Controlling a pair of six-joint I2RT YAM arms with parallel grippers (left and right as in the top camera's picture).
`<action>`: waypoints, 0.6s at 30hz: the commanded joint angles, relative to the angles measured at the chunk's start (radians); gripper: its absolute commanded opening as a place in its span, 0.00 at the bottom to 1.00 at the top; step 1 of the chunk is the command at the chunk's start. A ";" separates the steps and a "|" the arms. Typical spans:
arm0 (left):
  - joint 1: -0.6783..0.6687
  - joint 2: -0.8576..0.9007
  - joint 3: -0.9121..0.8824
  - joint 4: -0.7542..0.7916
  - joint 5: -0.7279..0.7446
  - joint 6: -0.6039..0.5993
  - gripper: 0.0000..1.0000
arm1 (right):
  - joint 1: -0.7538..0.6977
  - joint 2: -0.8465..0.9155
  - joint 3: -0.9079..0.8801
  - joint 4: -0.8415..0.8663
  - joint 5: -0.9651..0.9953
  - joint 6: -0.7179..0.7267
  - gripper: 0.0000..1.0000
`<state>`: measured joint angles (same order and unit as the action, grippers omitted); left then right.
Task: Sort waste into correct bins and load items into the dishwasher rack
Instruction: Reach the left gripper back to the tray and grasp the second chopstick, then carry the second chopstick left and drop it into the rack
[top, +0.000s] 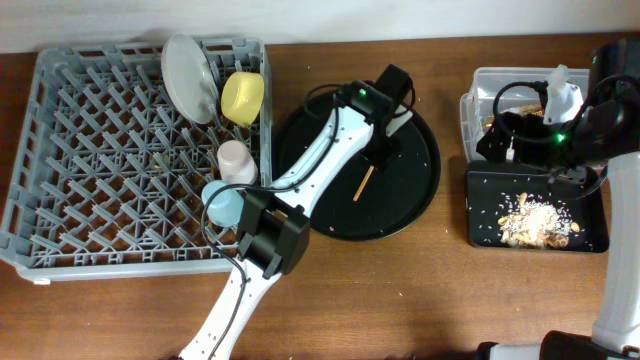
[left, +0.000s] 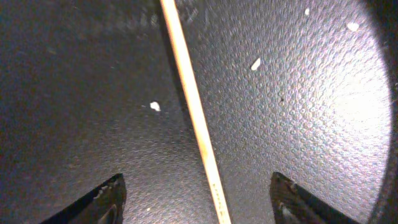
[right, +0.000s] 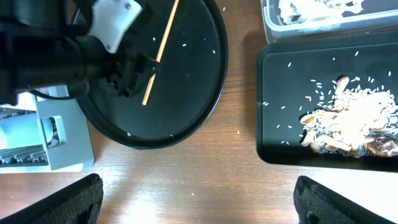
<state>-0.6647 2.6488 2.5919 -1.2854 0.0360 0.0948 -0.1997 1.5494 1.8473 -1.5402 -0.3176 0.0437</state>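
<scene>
One wooden chopstick (top: 363, 184) lies on the round black tray (top: 420, 200). My left gripper (top: 383, 145) hangs low over it, open, with the chopstick (left: 196, 118) running between its fingers (left: 196, 179), untouched. My right gripper (right: 196, 183) is open and empty above bare table beside the flat black tray (top: 590, 238), which holds beige food scraps (right: 354, 121). White tissue (right: 311, 9) lies in the clear tub (top: 475, 105). The grey rack (top: 60, 200) holds the plate (top: 188, 80), yellow bowl (top: 242, 97), pink cup (top: 237, 160) and light-blue cup (top: 224, 203).
A few rice grains are scattered on the round tray (right: 205, 68) and on the wood near it. My left arm stretches from the front edge across the rack's right corner. My right arm (top: 600, 130) is above the tub and flat tray.
</scene>
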 joint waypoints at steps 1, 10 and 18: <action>0.003 0.022 -0.076 0.013 -0.025 0.019 0.67 | -0.004 0.001 -0.002 0.000 0.009 -0.010 0.98; -0.032 0.023 -0.178 0.040 0.005 0.003 0.56 | -0.004 0.001 -0.002 0.000 0.009 -0.010 0.99; -0.053 0.022 -0.246 0.074 0.002 0.003 0.02 | -0.004 0.001 -0.002 0.000 0.009 -0.010 0.98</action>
<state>-0.7025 2.6209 2.3962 -1.2095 0.0040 0.0956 -0.1997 1.5494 1.8473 -1.5402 -0.3176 0.0441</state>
